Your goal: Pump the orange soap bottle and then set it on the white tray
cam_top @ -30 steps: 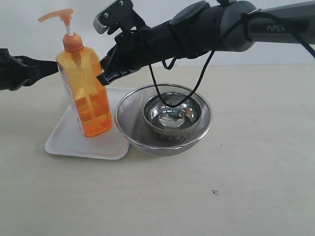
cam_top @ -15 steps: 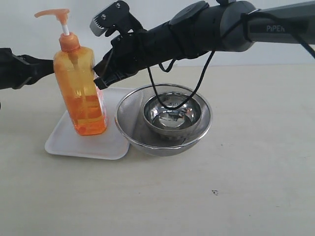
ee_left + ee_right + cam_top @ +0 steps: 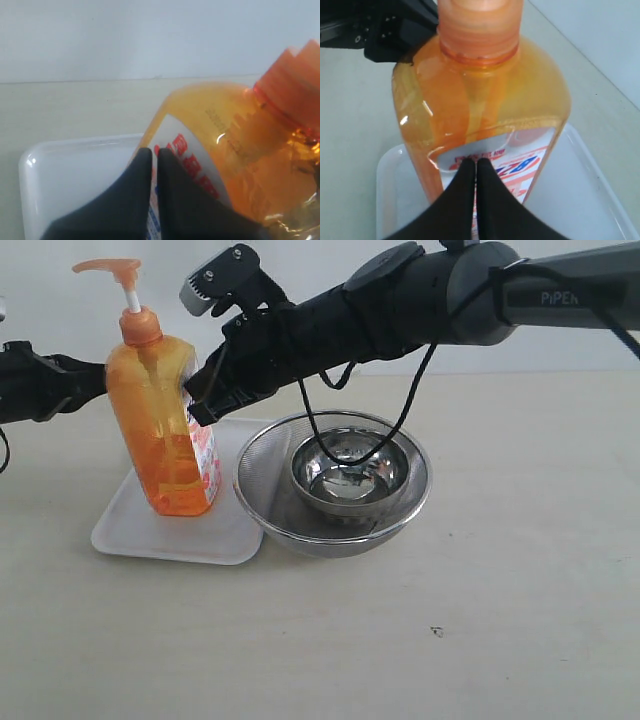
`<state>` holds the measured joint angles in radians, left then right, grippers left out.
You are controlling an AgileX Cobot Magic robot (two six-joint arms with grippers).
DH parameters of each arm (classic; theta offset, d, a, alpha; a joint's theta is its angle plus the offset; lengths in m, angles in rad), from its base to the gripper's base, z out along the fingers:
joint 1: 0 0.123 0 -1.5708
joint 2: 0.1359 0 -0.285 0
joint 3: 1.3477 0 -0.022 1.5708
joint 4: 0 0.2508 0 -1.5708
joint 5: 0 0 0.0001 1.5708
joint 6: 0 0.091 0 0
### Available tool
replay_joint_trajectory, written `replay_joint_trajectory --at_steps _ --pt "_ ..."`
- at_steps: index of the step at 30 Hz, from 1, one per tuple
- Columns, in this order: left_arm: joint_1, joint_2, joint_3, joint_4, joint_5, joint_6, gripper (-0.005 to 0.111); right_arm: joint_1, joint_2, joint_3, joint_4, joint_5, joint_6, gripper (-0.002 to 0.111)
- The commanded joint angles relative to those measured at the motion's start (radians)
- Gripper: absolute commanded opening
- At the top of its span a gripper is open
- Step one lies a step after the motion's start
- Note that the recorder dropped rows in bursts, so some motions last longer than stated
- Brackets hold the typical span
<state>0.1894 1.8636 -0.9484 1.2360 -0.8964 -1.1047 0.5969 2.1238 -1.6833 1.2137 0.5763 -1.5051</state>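
A: In the exterior view, where is the orange soap bottle?
B: It stands on the white tray, leaning a little, just beside the steel mesh strainer, which holds a steel bowl on the surface. The right hand touches one side and the left hand sits at the other.
A: And the left wrist view?
B: The left hand is closed, fingers together, tips against the bottle's label. It grips nothing.
A: The right wrist view?
B: The right hand is likewise closed and empty, with its tips at the label.
A: How will the bottle handle?
B: It's less than half full, so I judge it fairly light but tall enough to tip. The smooth plastic looks slippery, and the walls probably give. I'd take the broad sides below the shoulder, never the pump head on its thin stem.
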Motion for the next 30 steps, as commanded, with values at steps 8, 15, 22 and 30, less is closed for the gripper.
replay_joint_trajectory --at_steps 8,15,22,30 --pt "0.002 -0.005 -0.012 0.043 -0.009 -0.017 0.005 0.003 -0.009 -0.003 -0.027 -0.011 0.005 0.000" --pt "0.013 -0.068 -0.006 0.129 0.080 -0.047 0.005 0.001 -0.063 -0.003 -0.137 -0.067 0.044 0.000" --pt "0.013 -0.161 0.042 0.145 0.147 -0.047 0.005 -0.007 -0.104 -0.003 -0.282 -0.124 0.143 0.000" --pt "0.013 -0.271 0.155 0.143 0.252 -0.047 0.005 -0.084 -0.150 -0.003 -0.389 -0.077 0.281 0.000"
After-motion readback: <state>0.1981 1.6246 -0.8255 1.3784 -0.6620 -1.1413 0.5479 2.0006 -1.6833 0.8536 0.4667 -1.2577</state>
